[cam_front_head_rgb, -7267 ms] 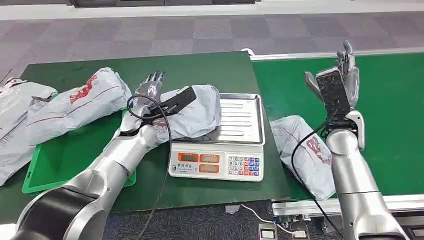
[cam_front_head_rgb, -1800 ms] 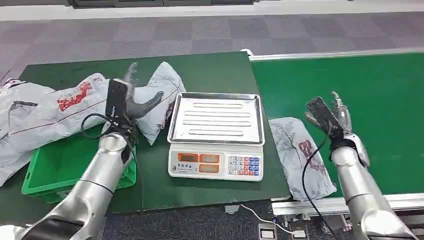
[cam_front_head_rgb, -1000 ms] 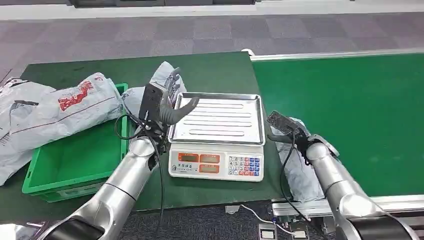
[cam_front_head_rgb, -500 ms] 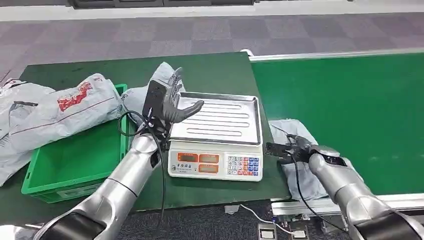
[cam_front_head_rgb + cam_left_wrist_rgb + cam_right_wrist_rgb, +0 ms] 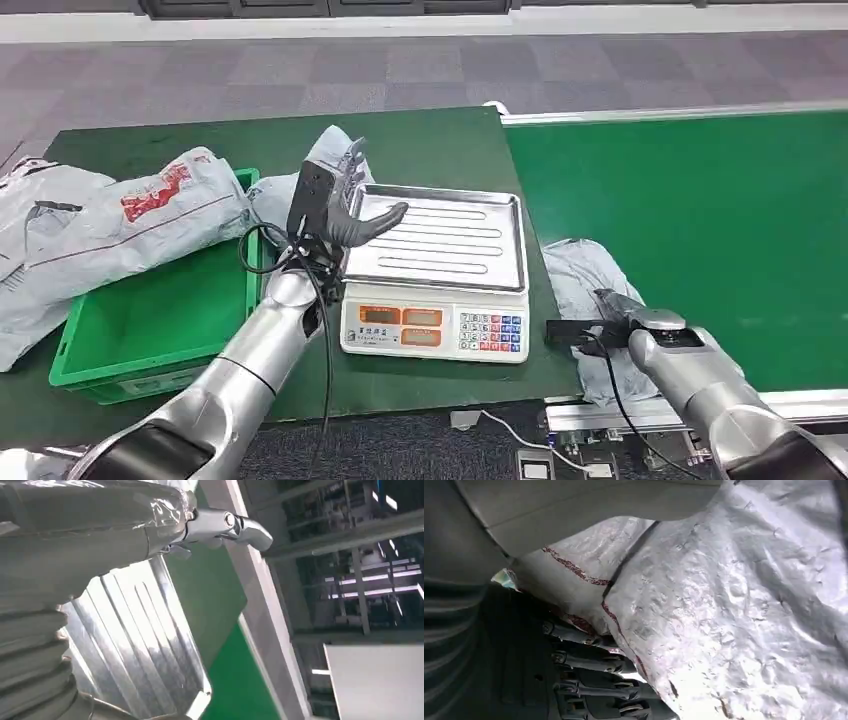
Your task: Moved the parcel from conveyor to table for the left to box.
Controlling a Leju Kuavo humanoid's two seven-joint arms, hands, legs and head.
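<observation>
This is a parcel-sorting station in a logistics or warehouse hall. A green conveyor belt with a pale metal edge rail runs beside a table covered in dark green. On the table stands an electronic weighing scale with a ribbed steel pan, orange price displays and a keypad; the pan lies just beyond the left hand's fingers. Grey plastic courier bags with red print are heaped over a green plastic crate, and another courier bag lies against the right hand's fingers. The floor is grey carpet tile. Steel framing and strip lights show overhead in the left wrist view.
</observation>
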